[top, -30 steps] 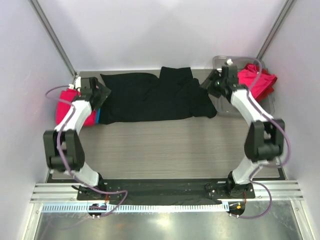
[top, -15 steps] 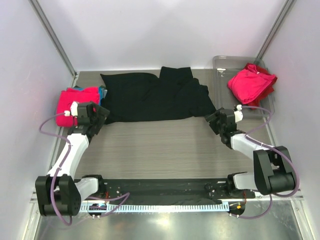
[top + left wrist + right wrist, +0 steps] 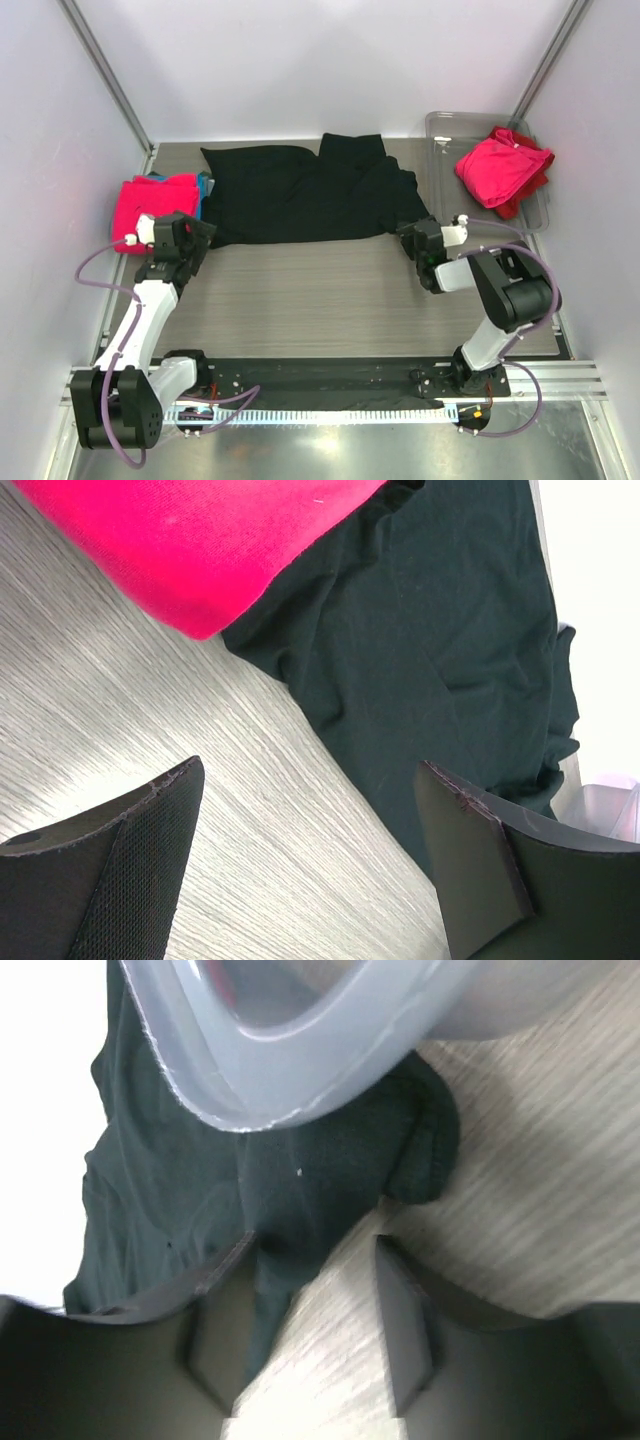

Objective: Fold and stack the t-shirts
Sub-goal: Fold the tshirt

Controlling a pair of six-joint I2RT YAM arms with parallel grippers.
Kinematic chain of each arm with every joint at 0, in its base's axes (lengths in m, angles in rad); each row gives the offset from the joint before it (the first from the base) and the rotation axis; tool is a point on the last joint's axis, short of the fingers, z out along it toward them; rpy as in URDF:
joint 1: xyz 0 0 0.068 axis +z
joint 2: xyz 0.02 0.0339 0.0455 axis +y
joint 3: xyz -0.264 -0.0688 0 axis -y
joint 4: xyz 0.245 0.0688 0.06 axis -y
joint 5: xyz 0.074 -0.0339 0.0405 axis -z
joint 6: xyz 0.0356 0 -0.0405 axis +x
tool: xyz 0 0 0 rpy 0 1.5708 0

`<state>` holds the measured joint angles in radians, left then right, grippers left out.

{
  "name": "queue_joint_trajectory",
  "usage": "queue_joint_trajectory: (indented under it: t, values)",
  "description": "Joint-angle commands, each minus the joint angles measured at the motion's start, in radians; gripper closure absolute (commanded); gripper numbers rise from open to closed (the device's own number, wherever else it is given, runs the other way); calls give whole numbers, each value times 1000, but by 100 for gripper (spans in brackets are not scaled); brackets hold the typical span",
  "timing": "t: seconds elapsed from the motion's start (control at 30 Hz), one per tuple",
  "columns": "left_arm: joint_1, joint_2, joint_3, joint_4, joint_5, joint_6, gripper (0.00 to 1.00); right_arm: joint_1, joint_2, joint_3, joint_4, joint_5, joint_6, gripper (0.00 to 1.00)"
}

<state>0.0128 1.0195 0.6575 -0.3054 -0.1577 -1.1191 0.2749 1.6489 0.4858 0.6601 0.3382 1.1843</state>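
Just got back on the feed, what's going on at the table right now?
Both arms are down at the near edge of the black t-shirt, which lies spread and rumpled across the far side of the table. The left gripper is open over bare table by the shirt's left corner, next to the folded pink t-shirt. The right gripper is open at the shirt's right corner, with the hem at the edge of its jaws and nothing gripped yet. A crumpled pink t-shirt waits in the clear tray.

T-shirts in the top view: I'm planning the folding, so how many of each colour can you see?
Large black cloth t-shirt: 1
Bright pink cloth t-shirts, one left, one right: 2
Teal-blue cloth t-shirt, only a sliver showing: 1
Red cloth t-shirt, only an edge showing: 1
Total: 5
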Motion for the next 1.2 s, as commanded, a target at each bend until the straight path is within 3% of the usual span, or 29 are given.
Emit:
queue_joint_trajectory:
  t: [0.0, 0.07, 0.13, 0.17, 0.23, 0.27, 0.37, 0.7, 0.77, 0.9, 1.0, 1.17]
  values:
    - [-4, -12, -4, 43, -37, 1, 14, 14, 58, 42, 128, 151, 23, 49]
    - [-5, -10, -7, 43, -43, 16, 14, 14, 61, 37, 130, 217, 11, 61]
    - [-4, -6, -10, 43, -52, 24, 14, 7, 60, 43, 113, 246, -32, 66]
    - [-4, -6, -12, 43, -57, 25, 14, 1, 54, 51, 96, 264, -41, 80]
    - [-4, 5, -15, 46, -52, 33, 14, -11, 11, 37, 59, 278, -46, 97]
    - [-4, 10, -16, 46, -48, 41, 14, -9, -10, 4, 68, 292, -58, 99]
    - [-4, 39, -21, 49, -31, 54, 16, -9, -128, -59, 38, 286, -92, 99]
    - [-134, 103, -87, 77, -66, 51, 20, -2, -701, -266, -497, 297, -3, 99]
    - [-145, 105, -107, 97, -71, 36, 22, -6, -782, -294, -528, 309, -29, 99]
    - [-149, 134, -160, 195, -57, -5, 24, -8, -842, -328, -565, 317, -35, 99]
    - [-149, 180, -191, 297, -49, -50, 31, -8, -848, -345, -564, 315, -20, 99]
    - [-154, 273, -252, 500, -129, -137, 36, -8, -822, -345, -539, 300, -12, 99]
